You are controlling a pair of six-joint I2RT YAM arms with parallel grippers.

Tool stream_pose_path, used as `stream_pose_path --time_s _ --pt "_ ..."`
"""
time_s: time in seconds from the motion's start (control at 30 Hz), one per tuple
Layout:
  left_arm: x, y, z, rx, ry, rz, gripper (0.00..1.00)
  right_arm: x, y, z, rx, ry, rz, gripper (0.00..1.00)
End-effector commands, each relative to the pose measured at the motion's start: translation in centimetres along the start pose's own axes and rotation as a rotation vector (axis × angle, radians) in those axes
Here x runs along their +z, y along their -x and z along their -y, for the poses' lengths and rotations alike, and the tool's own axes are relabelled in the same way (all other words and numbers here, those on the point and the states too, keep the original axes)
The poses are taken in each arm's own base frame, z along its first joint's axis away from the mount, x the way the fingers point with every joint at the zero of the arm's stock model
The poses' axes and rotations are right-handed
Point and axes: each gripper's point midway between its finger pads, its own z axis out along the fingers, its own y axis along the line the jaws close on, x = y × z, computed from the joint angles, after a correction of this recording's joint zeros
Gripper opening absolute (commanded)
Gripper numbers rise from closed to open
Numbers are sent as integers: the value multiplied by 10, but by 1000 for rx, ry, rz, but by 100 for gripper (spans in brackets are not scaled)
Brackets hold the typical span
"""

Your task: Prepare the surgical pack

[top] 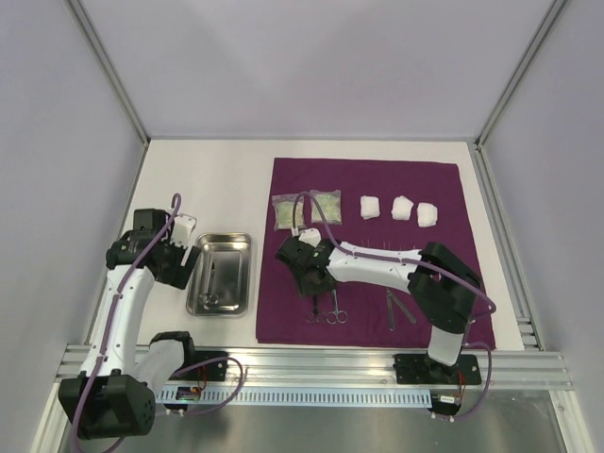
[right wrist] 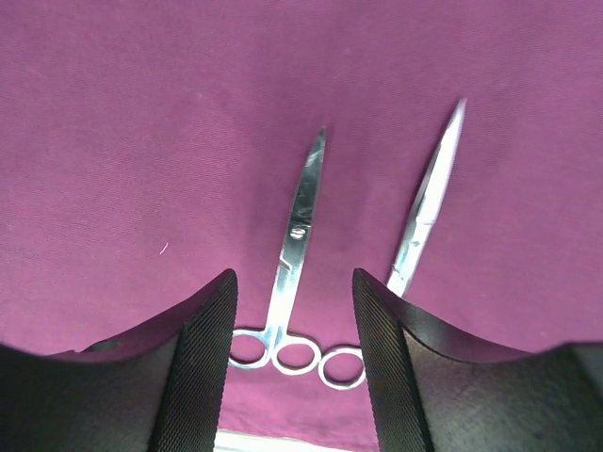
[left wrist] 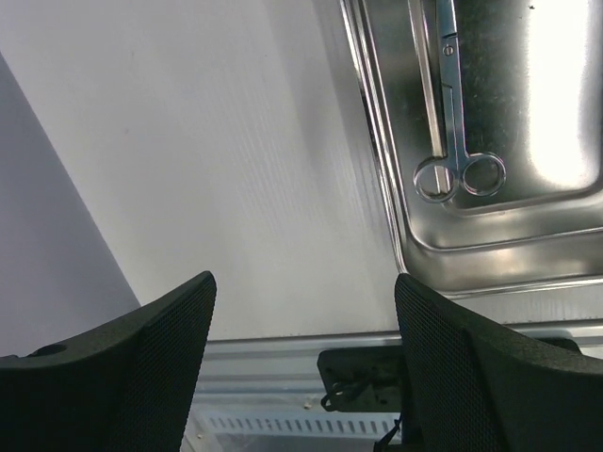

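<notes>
The deep-purple fabric sheet (top: 368,184) lies flat over the right half of the tabletop (top: 208,179). The steel tray (top: 231,269) sits just beside the sheet's left edge, with one pair of scissors (left wrist: 455,113) inside. The left fingers (left wrist: 141,367) stand wide apart over bare tabletop just left of the tray, holding nothing. The right fingers (right wrist: 188,358) are apart too, straddling a second pair of scissors (right wrist: 294,240) near the sheet's near edge without touching it. A third pair (right wrist: 429,202) lies just to its right, then tweezers (top: 398,307). Three gauze pads (top: 403,208) and two clear packets (top: 283,212) line the sheet's far side.
</notes>
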Motion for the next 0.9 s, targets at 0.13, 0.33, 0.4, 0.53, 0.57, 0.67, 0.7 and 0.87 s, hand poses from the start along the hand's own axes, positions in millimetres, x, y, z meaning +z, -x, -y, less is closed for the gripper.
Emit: stream_pose_path --time_s 0.13,0.33,0.4,0.53,0.57,0.67,0.7,0.87 --pt "-5 10 -8 -19 52 92 85 9 -18 -10 21 44 -80 50" --pt "-10 8 -9 -23 69 108 85 12 -35 -8 31 55 -135 44" --pt "-10 8 -9 -23 73 113 85 15 -40 -7 29 56 -151 42" --pt "-11 6 -8 -22 73 113 85 27 -48 -5 24 43 -172 31" --pt "-10 5 -8 -19 73 112 85 28 -50 -5 20 41 -174 28" --pt "-11 6 -8 -25 75 114 85 29 -47 -7 27 42 -164 17" --pt "-11 5 -9 -25 79 113 85 28 -45 -6 31 39 -156 15" --pt "-12 5 -10 -26 85 115 85 21 -35 -12 60 67 -124 0"
